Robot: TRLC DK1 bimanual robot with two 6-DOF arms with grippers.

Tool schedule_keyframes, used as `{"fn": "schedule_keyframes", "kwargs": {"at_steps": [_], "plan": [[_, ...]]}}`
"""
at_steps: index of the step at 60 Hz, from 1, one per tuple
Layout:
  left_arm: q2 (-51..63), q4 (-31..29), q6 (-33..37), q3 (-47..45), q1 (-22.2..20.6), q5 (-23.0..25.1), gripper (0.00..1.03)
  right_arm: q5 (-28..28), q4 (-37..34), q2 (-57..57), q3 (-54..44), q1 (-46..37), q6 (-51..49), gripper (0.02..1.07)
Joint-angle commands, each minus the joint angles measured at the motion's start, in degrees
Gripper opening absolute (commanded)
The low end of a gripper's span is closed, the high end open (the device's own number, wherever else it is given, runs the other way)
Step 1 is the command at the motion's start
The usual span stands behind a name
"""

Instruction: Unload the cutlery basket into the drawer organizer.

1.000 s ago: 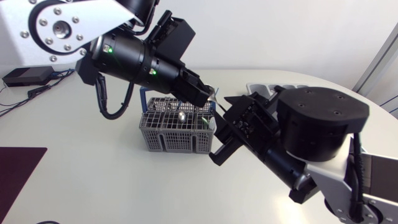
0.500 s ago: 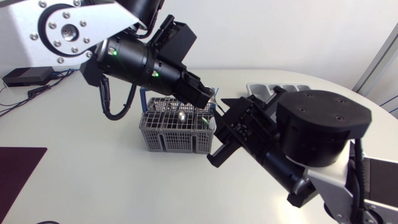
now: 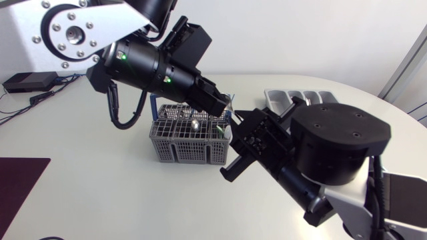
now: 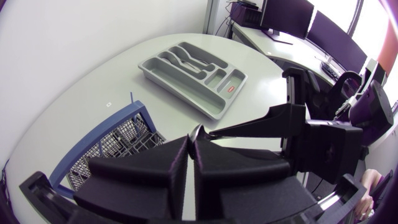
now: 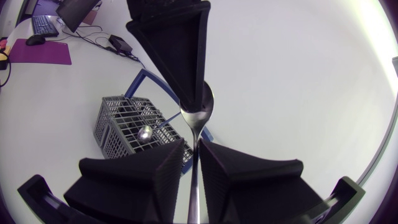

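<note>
We look down on a white table (image 3: 87, 193) where our two arms meet over the middle. A grey cutlery basket (image 3: 180, 143) with a blue handle stands upright there. The grey drawer organizer (image 3: 277, 99) lies well apart from it, toward the table's far right, and is partly hidden behind our right arm. Our left arm comes in from the upper left, and the left gripper (image 4: 190, 138) hangs over the basket's right end. Its fingers are pressed together on the bowl of a metal spoon (image 5: 198, 111), which is clear of the basket. Our right arm comes in from the lower right and faces the left one tip to tip, so the right gripper (image 5: 191, 149) sits around the same spoon. In the right wrist view the spoon's handle runs straight down between that gripper's fingers. They stand slightly apart. The handle lies close to one of them, and a sliver of the basket's blue handle shows in the gap beside the other, so this gripper is not clamped. Inside the basket a second spoon (image 3: 195, 124) stands with its shiny bowl up. A dark mat (image 3: 20, 183) lies at the table's near left corner.
</note>
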Motion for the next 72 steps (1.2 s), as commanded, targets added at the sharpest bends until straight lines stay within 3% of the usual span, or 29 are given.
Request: {"fn": "schedule_keyframes", "kwargs": {"at_steps": [1,20,37,42,52,57,60,72], "plan": [[0.5,-0.2,-2.0,0.3,-0.6,0.4,0.07,1.3,1.4,0.9,-1.8,0.7,-1.3,0.21],[0.3,0.0,-1.9,-0.9,-0.6,0.4,0.07,2.0,2.7,1.1,-2.0,1.3,-3.2,0.08],[-0.1,0.2,-1.8,-1.2,-0.9,0.4,0.09,1.5,2.1,1.5,-1.9,2.0,-3.9,0.08],[-0.2,0.1,-2.0,-0.9,-0.7,0.3,0.16,1.3,1.9,1.5,-1.9,2.0,-3.9,0.08],[-0.9,1.2,-2.6,0.3,-0.5,0.3,0.60,0.1,0.4,0.7,-1.9,2.0,-3.9,0.08],[-1.1,1.2,-2.7,1.4,-0.2,0.3,0.77,-0.4,-0.7,0.0,-2.0,2.0,-3.9,0.08],[-1.6,1.2,-3.0,2.1,0.3,0.3,0.83,-0.7,-1.7,-0.5,-2.0,2.0,-3.9,0.08],[-3.1,1.1,-3.1,5.5,4.0,0.3,0.90,-4.6,-6.9,-3.8,-2.7,0.7,-3.5,0.08]]}}
